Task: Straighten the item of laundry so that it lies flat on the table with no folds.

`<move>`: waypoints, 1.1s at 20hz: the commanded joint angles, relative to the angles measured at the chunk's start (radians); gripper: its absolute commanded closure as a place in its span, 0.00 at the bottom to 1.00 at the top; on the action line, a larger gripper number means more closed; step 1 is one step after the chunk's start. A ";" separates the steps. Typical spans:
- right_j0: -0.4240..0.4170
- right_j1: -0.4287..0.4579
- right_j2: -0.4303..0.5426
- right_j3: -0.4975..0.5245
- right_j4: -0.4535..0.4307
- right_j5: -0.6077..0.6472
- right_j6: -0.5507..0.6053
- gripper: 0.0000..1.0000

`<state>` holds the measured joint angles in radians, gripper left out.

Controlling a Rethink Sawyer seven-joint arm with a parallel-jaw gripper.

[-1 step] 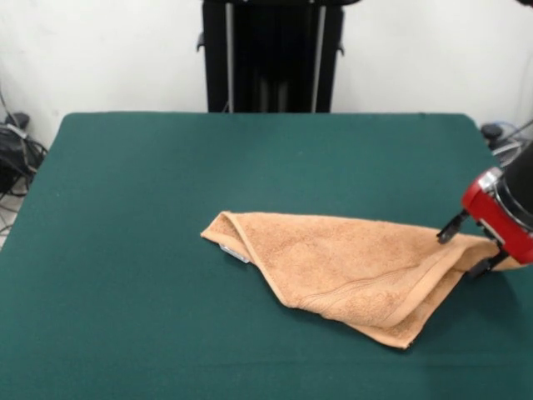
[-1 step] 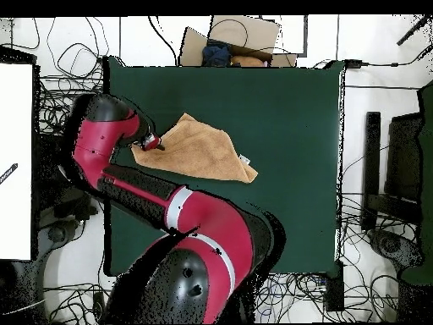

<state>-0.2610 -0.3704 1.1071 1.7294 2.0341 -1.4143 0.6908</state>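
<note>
The item of laundry [image 1: 350,267], a peach-orange towel, lies on the green table [image 1: 125,250] folded over into a rough triangle, with a small white tag [image 1: 235,252] at its left edge. My gripper [image 1: 466,248] is low at the towel's right corner, near the table's right edge. Its two black fingertips [image 1: 448,232] stand apart, one on each side of the towel's corner edge, so it looks open. In the overhead view the gripper [image 2: 155,144] is at the left corner of the towel [image 2: 199,151]. The towel's corner runs on under the red wrist.
The arm [image 2: 203,228] reaches over the near-left part of the table in the overhead view. Cables and boxes lie on the floor around the table, and a cardboard box [image 2: 241,38] sits beyond the far edge.
</note>
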 commanded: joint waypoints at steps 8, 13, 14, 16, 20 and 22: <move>-0.034 0.045 -0.021 0.059 -0.003 0.067 -0.120 0.00; -0.036 0.044 -0.021 0.062 -0.008 0.066 -0.114 0.00; -0.036 0.044 -0.023 0.061 -0.012 0.066 -0.117 0.00; -0.035 0.042 -0.029 0.066 -0.029 0.074 -0.115 1.00; -0.030 0.036 -0.042 0.070 -0.055 0.085 -0.100 1.00; -0.032 0.038 -0.040 0.065 -0.057 0.080 -0.104 1.00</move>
<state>-0.2780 -0.3511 1.1069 1.7489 1.9820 -1.4143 0.6908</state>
